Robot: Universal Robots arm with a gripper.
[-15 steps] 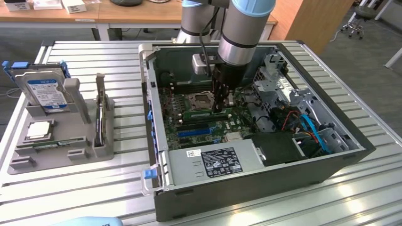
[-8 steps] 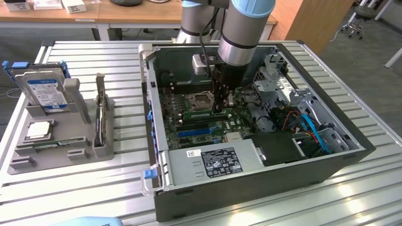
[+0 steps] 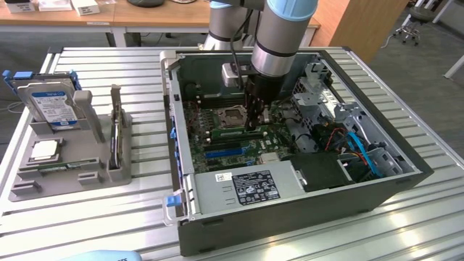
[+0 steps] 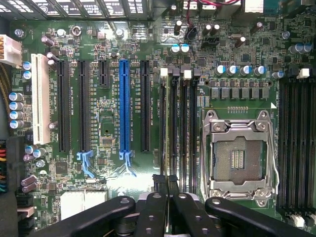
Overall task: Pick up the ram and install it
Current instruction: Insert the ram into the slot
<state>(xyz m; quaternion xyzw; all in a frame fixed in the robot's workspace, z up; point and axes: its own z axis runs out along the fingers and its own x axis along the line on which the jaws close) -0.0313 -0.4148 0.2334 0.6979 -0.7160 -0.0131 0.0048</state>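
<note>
Ram (image 4: pixel 167 123) stands on edge, lengthwise along memory slots (image 4: pixel 185 128), gripper (image 4: pixel 166 179) clamping it

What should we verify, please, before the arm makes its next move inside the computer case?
1. Gripper shut: ok.
2. Gripper positioned over the memory slots, beside the processor socket: ok.
3. Ram held in the gripper: cannot tell.
4. Cables lying apart from the memory slots: ok.
5. Slot latches open: cannot tell.
</note>
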